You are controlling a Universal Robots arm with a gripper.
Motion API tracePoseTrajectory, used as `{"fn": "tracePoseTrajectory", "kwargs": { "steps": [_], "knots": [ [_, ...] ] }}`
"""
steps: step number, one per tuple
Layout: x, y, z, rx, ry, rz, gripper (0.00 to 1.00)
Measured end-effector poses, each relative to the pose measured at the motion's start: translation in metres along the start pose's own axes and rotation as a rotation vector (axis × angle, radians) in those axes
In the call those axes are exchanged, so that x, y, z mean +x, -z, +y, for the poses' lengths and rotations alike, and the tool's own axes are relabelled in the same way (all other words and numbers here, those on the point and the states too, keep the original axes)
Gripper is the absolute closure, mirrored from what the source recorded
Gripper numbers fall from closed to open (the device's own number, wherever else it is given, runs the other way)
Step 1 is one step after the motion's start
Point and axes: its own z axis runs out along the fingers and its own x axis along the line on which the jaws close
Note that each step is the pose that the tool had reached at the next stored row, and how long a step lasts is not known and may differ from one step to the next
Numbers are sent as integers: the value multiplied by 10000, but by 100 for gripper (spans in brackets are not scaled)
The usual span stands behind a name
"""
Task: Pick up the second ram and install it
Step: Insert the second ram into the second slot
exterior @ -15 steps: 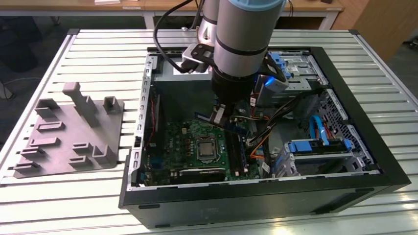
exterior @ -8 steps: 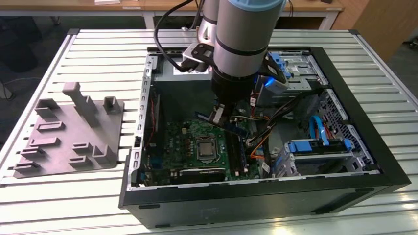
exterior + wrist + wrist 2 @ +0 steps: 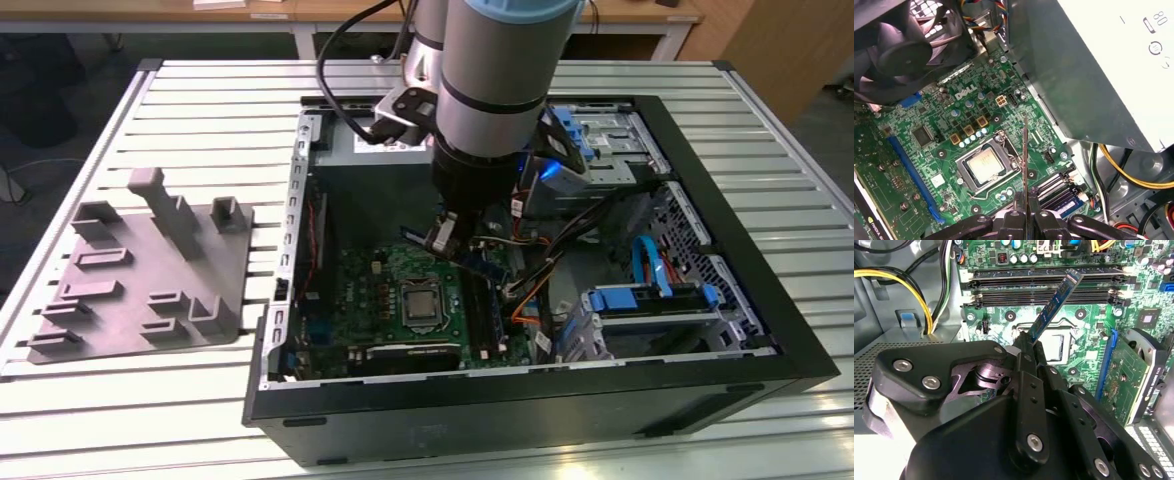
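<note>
Above the motherboard (image 3: 1084,330), the end effector (image 3: 1027,343) clamps the second ram (image 3: 1056,300) (seemingly edgewise, first wrist view).

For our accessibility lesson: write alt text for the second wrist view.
The end effector grips the second ram, a thin dark blue stick, tilted over the green motherboard and its long black memory slots.

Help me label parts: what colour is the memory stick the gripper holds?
The memory stick is dark blue with black chips, clearest in the second wrist view.
</note>
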Motion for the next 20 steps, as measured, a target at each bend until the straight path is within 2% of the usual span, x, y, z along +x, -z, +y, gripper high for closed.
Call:
{"fn": "tracePoseTrajectory", "kwargs": {
  "steps": [20],
  "knots": [
    [0, -7, 0, 36, -1035, -17, 86]
  ]
}}
